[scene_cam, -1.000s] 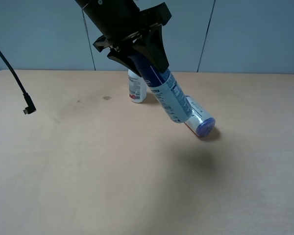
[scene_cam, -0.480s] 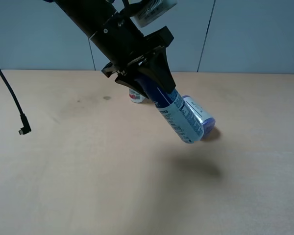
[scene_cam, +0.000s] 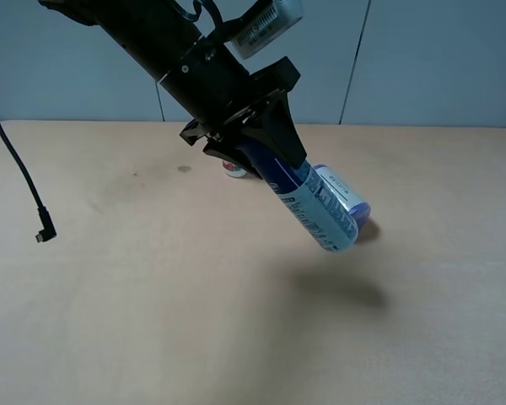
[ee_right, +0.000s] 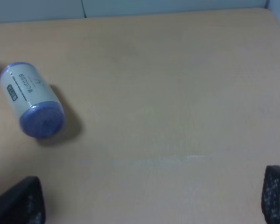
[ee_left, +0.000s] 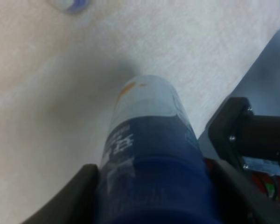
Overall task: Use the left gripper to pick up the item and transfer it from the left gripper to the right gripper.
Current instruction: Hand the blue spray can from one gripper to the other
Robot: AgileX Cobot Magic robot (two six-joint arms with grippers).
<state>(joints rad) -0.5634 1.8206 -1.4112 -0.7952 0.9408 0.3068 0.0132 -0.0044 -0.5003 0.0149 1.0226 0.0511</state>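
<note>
The item, a tall slim bottle (scene_cam: 314, 207) with a blue-and-white label, hangs tilted in the air above the table's middle, base pointing down to the right. My left gripper (scene_cam: 266, 150) is shut on its upper, cap end, which the black fingers hide. In the left wrist view the bottle (ee_left: 148, 144) fills the space between the fingers (ee_left: 77, 198). My right gripper (ee_right: 148, 205) is out of the exterior view. Its wrist view shows only two fingertips (ee_right: 19, 201) far apart, open and empty, over the table.
A stubby white can with purple rims (scene_cam: 351, 201) lies on its side just behind the bottle's base, also in the right wrist view (ee_right: 32, 100). A small white bottle (scene_cam: 233, 168) stands mostly hidden behind my left gripper. A black cable (scene_cam: 40, 226) dangles at left.
My left arm has carried the bottle a little forward, down and to the right, so it now overlaps the can. The dangling cable has swung.
</note>
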